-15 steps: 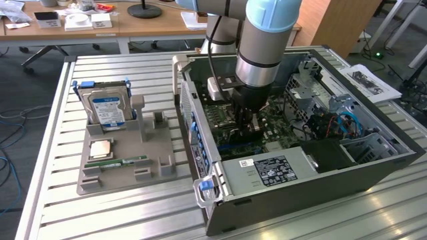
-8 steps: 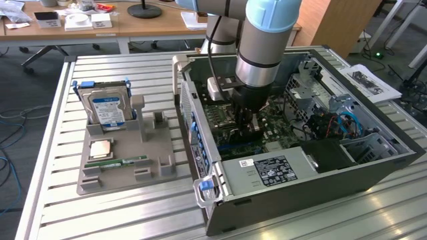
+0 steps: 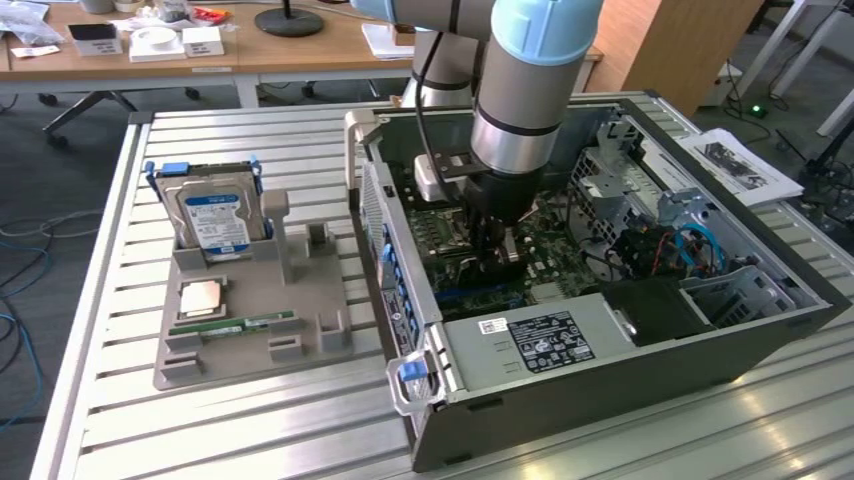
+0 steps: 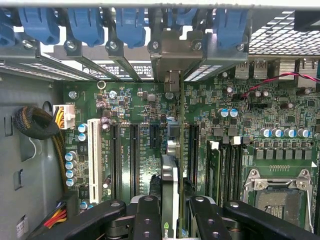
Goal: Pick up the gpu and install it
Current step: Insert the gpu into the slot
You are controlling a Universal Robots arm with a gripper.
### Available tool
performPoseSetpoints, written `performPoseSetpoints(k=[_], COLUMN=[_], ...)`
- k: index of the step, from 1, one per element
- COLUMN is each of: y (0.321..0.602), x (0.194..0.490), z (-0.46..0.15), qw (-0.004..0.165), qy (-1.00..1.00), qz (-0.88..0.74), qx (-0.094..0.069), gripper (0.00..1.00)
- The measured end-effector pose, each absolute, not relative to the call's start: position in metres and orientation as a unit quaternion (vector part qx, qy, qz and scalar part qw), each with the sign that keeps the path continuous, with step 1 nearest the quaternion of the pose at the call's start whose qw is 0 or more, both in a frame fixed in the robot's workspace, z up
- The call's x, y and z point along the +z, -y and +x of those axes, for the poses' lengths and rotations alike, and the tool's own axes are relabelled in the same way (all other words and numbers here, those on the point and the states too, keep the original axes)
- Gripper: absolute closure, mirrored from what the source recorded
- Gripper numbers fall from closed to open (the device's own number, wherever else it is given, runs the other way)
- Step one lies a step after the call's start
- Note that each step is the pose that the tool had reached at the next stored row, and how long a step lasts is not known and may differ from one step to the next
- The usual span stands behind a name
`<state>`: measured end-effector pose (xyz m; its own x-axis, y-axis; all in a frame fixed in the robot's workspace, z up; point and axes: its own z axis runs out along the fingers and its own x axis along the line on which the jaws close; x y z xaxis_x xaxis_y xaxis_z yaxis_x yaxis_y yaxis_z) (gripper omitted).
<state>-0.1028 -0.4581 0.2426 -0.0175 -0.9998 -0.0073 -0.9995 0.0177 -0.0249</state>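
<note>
One open computer case lies on the slatted table, one robot arm reaching into it — a single gripper closed on one gpu, edge-on above one green motherboard. The wrist view counts six blue slot latches, one white expansion slot and one bare processor socket. Beside the case, one grey holder tray carries one hard drive, one memory stick and one processor chip — a single sheet of paper rests at the exterior view's right
</note>
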Motion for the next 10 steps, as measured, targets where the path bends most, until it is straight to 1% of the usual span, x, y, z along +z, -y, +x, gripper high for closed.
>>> performPoseSetpoints(k=[10], y=[0.4581], x=[0.2426], z=[-0.1041], qw=[0.011], qy=[-0.713], qz=[-0.701], qx=[-0.006], gripper=[0.73])
